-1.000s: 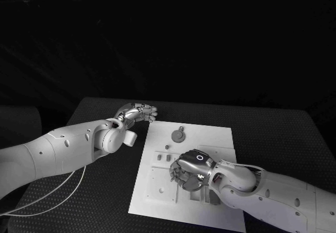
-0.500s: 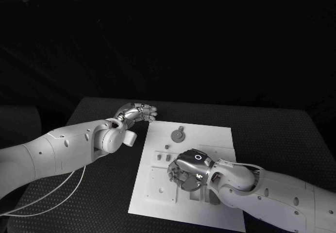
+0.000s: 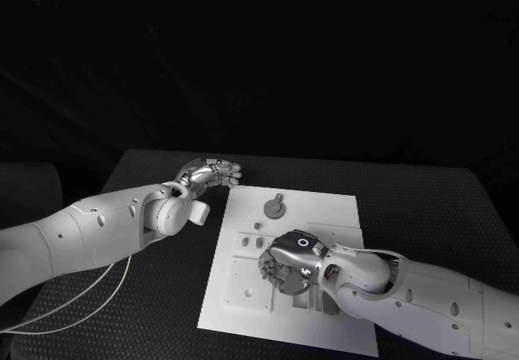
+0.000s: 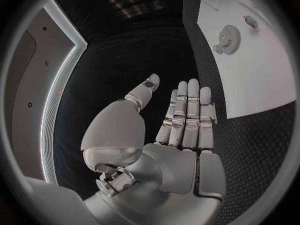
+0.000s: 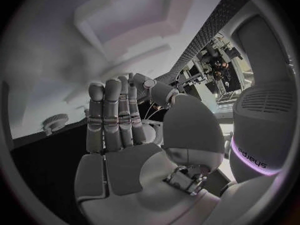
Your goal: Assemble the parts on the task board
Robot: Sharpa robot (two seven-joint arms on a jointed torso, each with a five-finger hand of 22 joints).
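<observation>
The white board point(image 3: 325, 217) lies mid-frame on the counter point(image 3: 433, 202). Right hand point(image 3: 290, 266) hovers over it, fingers curled; grasp unclear. Left hand point(image 3: 211, 174), upper left, released, fingers straight.

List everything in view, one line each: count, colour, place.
table: one, black, under everything.
task board: one, white, middle of the table.
gear: one, grey, on the board's far end.
small part: one, grey, on the board near the gear.
left hand: one, silver, over the table beside the board's far left corner, holding nothing.
right hand: one, silver, over the board's near middle; whether it holds anything cannot be told.
</observation>
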